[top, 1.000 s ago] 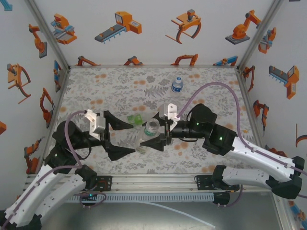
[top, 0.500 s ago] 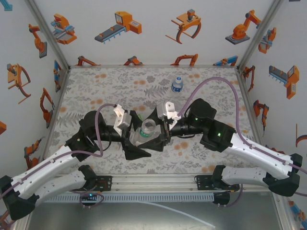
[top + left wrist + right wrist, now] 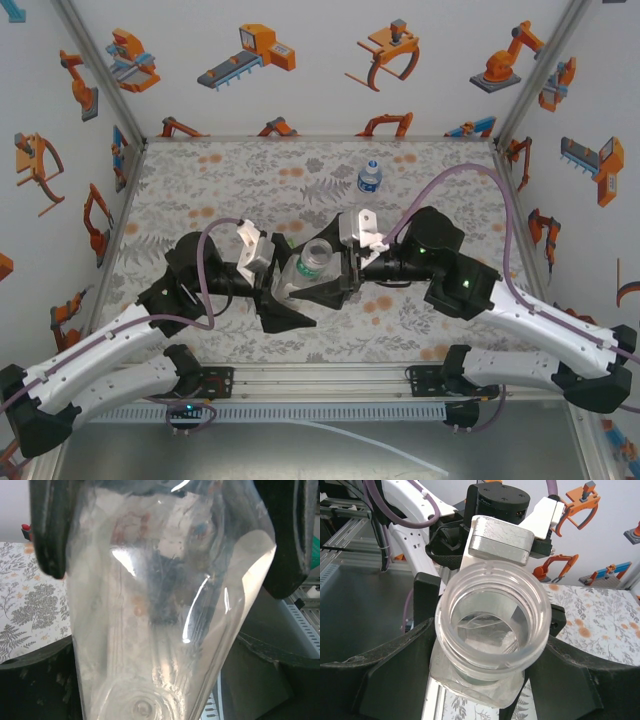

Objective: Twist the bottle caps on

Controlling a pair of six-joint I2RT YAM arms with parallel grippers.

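Note:
A clear bottle (image 3: 312, 262) with a green-and-white label hangs above the middle of the table between both grippers. My right gripper (image 3: 335, 272) is shut on its neck. In the right wrist view its black fingers (image 3: 385, 680) clamp just under the open, capless mouth (image 3: 492, 625). My left gripper (image 3: 288, 292) is closing on the lower body, and in the left wrist view its fingers (image 3: 47, 530) are on both sides of the bottle (image 3: 165, 605). A capped bottle with a blue label (image 3: 370, 177) stands at the back. A green sliver (image 3: 286, 241) shows by the left wrist; I cannot tell whether it is a cap.
The floral table (image 3: 200, 180) is bare on its left and back parts. An aluminium rail (image 3: 330, 380) runs along the near edge, in front of both arm bases. Printed walls close in the left, right and back sides.
The left arm swung in from the left and its jaws went from wide open to closing round the bottle's body. The right gripper kept its hold and tilted the bottle slightly.

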